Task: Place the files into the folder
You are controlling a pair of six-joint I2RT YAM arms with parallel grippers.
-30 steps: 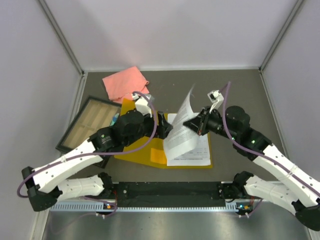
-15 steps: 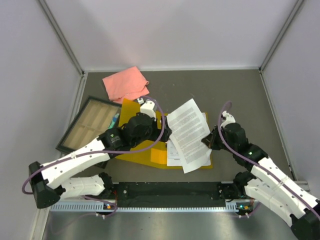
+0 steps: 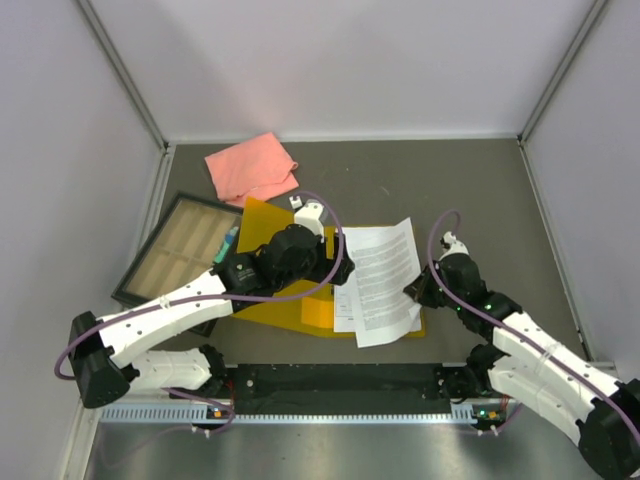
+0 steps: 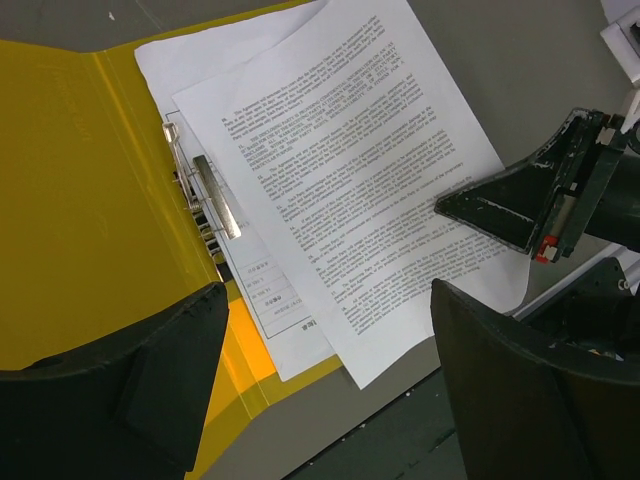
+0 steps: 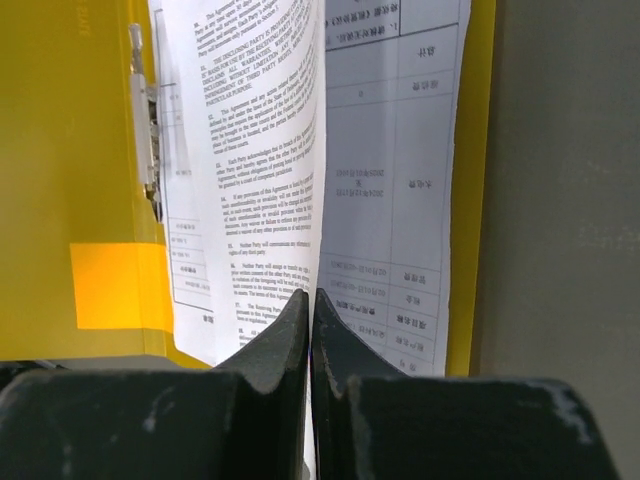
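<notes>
"Where does the top sheet [image 3: 385, 282] lie from us?"

"Left of our right claw [image 5: 311, 300], which pinches its right edge. It sits askew over the folder [image 3: 262, 218]'s right half. Our left claw [image 4: 330, 300] hovers spread near the clip [image 4: 215, 195]."

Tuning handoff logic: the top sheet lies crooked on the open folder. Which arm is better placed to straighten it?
Probably right. The right gripper is shut on the edge of the top sheet and can drag it square on the folder. The left gripper hangs open above, holding nothing.
</notes>
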